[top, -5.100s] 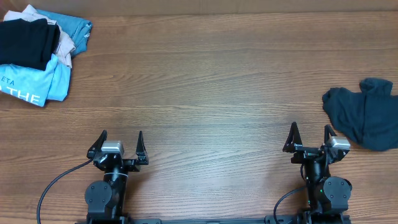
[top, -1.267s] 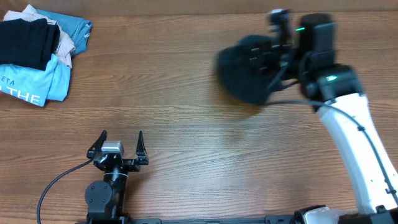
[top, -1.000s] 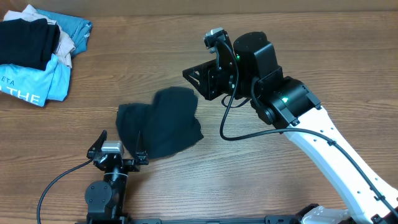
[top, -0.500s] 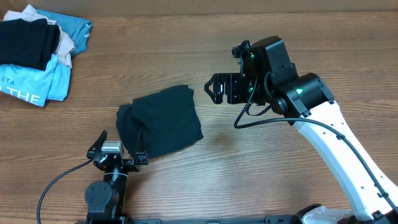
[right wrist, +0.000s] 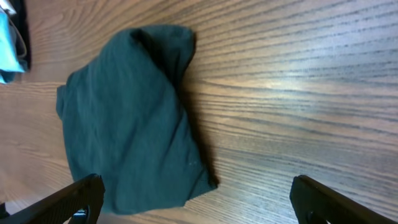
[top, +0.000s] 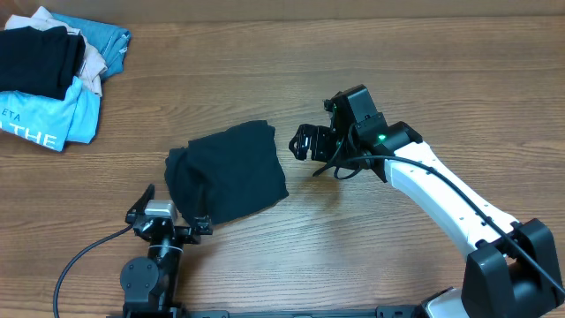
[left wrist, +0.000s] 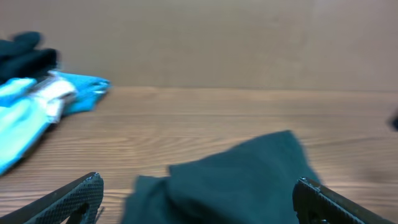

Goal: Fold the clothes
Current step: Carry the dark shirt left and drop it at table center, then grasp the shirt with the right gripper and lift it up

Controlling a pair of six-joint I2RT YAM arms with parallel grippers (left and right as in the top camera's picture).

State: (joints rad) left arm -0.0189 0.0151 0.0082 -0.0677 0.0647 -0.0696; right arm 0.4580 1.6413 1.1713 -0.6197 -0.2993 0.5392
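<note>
Lying crumpled on the desk [top: 353,71], the clothes [top: 228,172] sit just before the left end effector [left wrist: 198,186], its fingers apart. The right end effector [top: 302,143], also wide apart, is beside them. The fabric looks soft, limp and light, probably best pinched at an outer corner.

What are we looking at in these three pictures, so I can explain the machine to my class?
Two robot arms stand at a wooden table. One picture looks down from above. The other two come from a small camera on each arm's wrist, so the dark prongs at their bottom corners are that arm's own pincer. The dark navy garment, which is to be folded, lies crumpled mid-table. The left pincer stands at its near edge and the right pincer is just right of it. Both are open and hold nothing. A pile of other clothes lies in the far left corner.
</note>
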